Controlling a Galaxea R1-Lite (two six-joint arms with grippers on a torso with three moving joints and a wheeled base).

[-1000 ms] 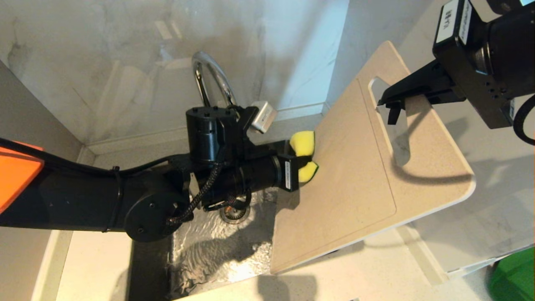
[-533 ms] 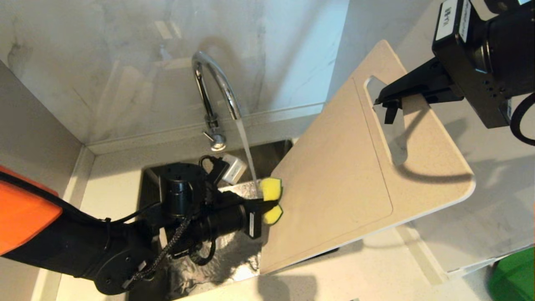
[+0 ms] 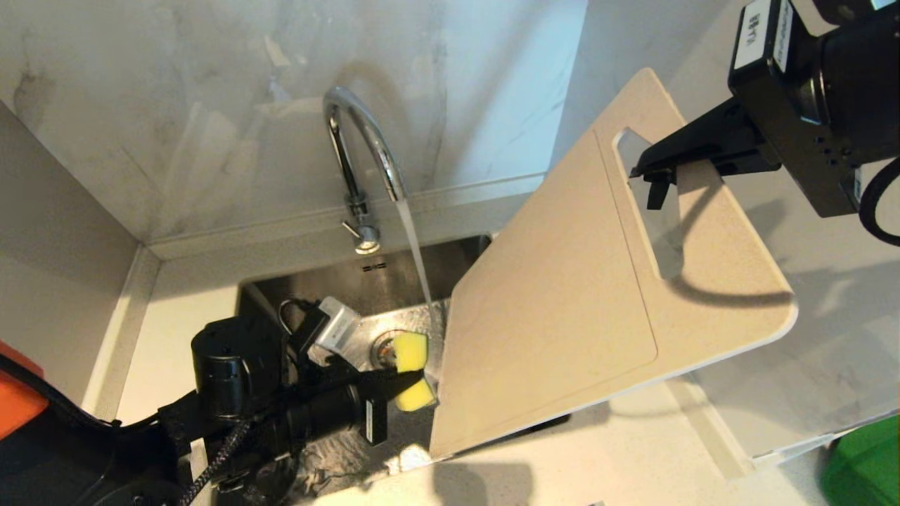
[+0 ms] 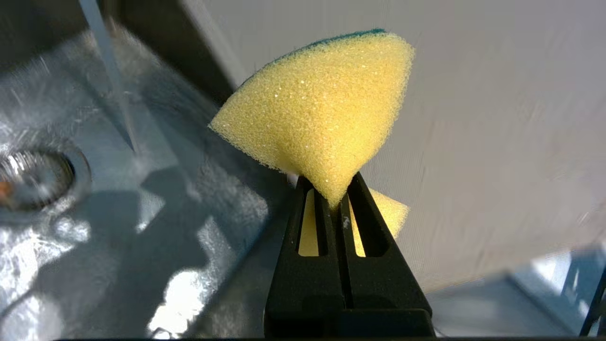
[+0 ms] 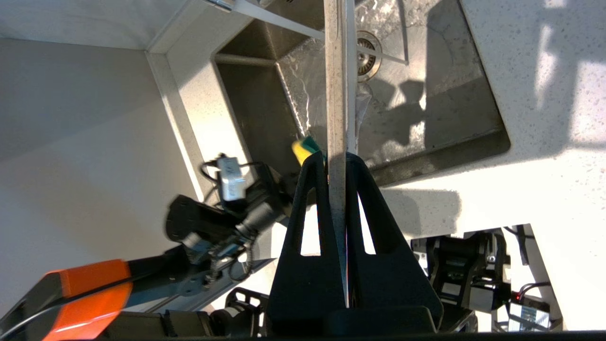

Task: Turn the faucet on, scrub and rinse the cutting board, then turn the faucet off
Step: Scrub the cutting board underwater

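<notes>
Scrubbing is the step you are in, by the look of things: water runs from the faucet into the sink, and the cutting board is held tilted over the basin so the runoff should drain into it rather than onto the desk.

Your right end effector is clamped on the board's far, raised end, by the slot handle; the right wrist view shows the thin edge pinched between the two jaws. That high grip leaves the whole broad face free for wiping and keeps the arm clear of the stream. The board's low near-left corner hangs at the sink's near edge; whether it rests there or hangs free you cannot tell.

Your left end effector is pressed together on a yellow sponge with a green scouring side, folding it so both halves bulge out past the fingertips. It is moving above the sink, just beside the board's lower left edge, near the falling water and the drain. Holding it there likely wets the sponge and sets it up for a stroke along the board.

Watch the pinch: a sponge gripped by a narrow fold may twist when pressed hard, and a wet board may slip in a two-jaw hold.
</notes>
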